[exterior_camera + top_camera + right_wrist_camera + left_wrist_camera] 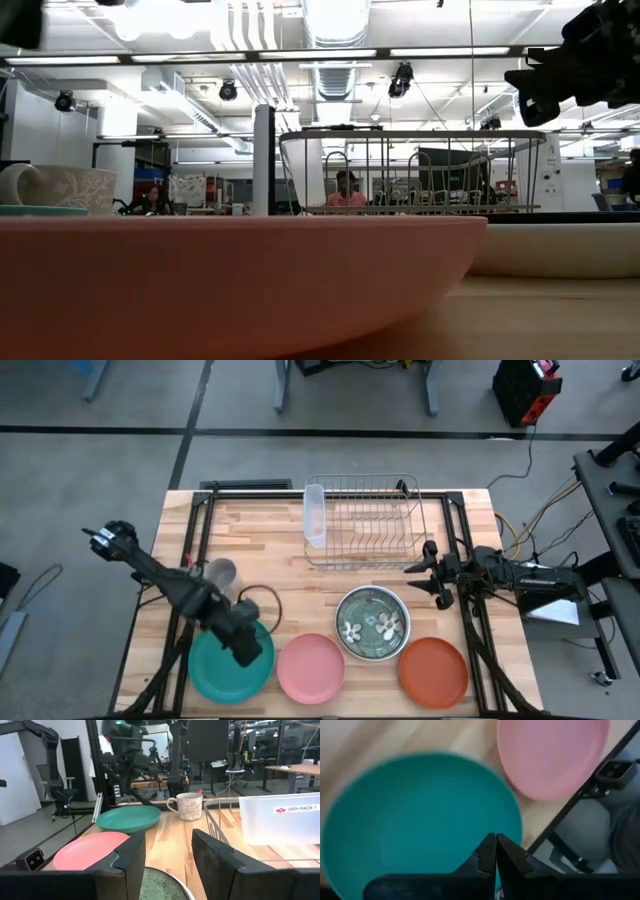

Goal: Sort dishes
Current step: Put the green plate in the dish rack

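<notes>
Four dishes sit in a row along the near edge of the table (470,520): teal plate (215,672), pink plate (311,668), dark green flowered plate (372,623) set slightly farther back, orange-red plate (433,672). The flowered plate appears to rest inside a pale rim; from table height a white bowl (560,248) shows at that side, so I judge the green plate sits in the bowl, though the overhead view does not settle it.

Key relation: the left gripper (243,644) hangs directly over the teal plate, above its rim on the side facing the pink plate. Its own camera shows the two fingers pressed together, tips meeting, with the plate's face beneath them and nothing between them. Round plate, so no long axis; any grasp would have to come at the rim, and the nearest rim is the one beside the pink plate, which lies just beside but apart from the teal.

Right gripper (432,572) waits well apart, near the corner of the wire rack (365,520), fingers spread, holding nothing. It is the nearer arm to the flowered and orange-red plates.

Grey mug (220,573) stands behind the teal plate, partly covered by the left arm.

Hard to make out: height of the left fingertips above the plate, and contact if any.
</notes>
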`<state>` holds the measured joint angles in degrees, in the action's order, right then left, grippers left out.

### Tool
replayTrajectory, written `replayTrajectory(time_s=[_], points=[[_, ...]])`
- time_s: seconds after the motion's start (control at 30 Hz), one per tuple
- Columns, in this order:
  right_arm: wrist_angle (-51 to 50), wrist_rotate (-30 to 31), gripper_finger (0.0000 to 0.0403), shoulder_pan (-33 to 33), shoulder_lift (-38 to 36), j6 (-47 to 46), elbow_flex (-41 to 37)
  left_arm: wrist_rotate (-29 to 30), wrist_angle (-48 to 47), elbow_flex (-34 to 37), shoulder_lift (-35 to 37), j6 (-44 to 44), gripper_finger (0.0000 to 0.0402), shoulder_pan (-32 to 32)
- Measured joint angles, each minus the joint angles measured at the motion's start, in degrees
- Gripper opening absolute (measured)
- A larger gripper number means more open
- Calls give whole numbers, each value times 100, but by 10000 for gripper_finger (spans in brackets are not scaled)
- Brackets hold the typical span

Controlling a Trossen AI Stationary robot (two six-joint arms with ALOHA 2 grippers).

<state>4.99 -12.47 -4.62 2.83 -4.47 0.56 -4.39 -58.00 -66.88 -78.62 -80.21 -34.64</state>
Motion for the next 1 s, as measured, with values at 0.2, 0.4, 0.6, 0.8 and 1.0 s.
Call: replayTrajectory(time_s=[0.2, 0.4, 0.6, 0.8, 1.0], points=[[-50, 2, 154, 0, 0, 2, 0, 312, -2332, -740, -531, -1816, 0, -752], [-50, 4, 160, 0, 0, -83, 0, 653, -2881, -715, -644, -2469, 22, -971], [-52, 2, 156, 0, 0, -119, 0, 541, -2879, -85, -642, -2759, 91, -938], [-63, 3, 162, 0, 0, -236, 0, -153, -2594, 637, -620, -3013, 162, -918], [-67, 4, 162, 0, 0, -261, 0, -167, -1998, 1232, -606, -3023, 184, -855]])
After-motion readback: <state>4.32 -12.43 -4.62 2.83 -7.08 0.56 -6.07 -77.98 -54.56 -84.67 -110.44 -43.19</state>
